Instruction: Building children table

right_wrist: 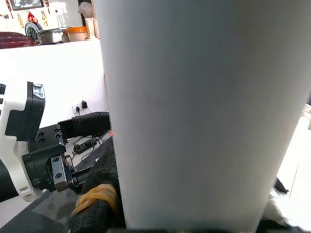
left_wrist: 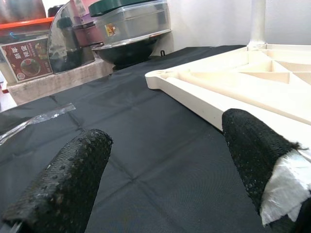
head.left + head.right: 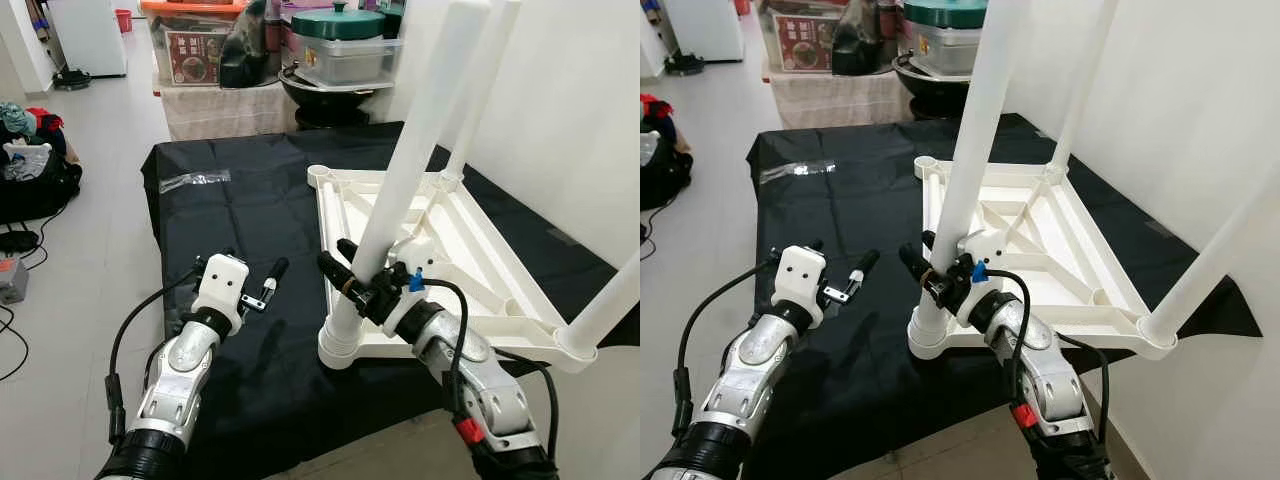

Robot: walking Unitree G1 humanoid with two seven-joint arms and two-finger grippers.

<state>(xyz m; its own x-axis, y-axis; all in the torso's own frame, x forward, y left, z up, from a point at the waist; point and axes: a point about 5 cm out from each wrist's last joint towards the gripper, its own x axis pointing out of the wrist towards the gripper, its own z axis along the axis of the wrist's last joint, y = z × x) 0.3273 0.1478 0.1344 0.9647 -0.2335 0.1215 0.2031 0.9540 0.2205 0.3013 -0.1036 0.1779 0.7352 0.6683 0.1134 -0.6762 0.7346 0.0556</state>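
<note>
The right gripper point(image 3: 352, 275) is clenched around the nearest white table leg point(image 3: 400, 170), low on it, just above its corner socket in the upturned white tabletop point(image 3: 480, 265) lying on the black-covered bench point(image 3: 240, 230). Beside that leg, the left gripper point(image 3: 262, 288) hovers released, apart from the tabletop.

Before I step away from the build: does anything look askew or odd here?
One socket of the upturned tabletop has no leg. The near leg, gripped by the right gripper, leans instead of standing straight. The left gripper hovers open over the black sheet.
</note>
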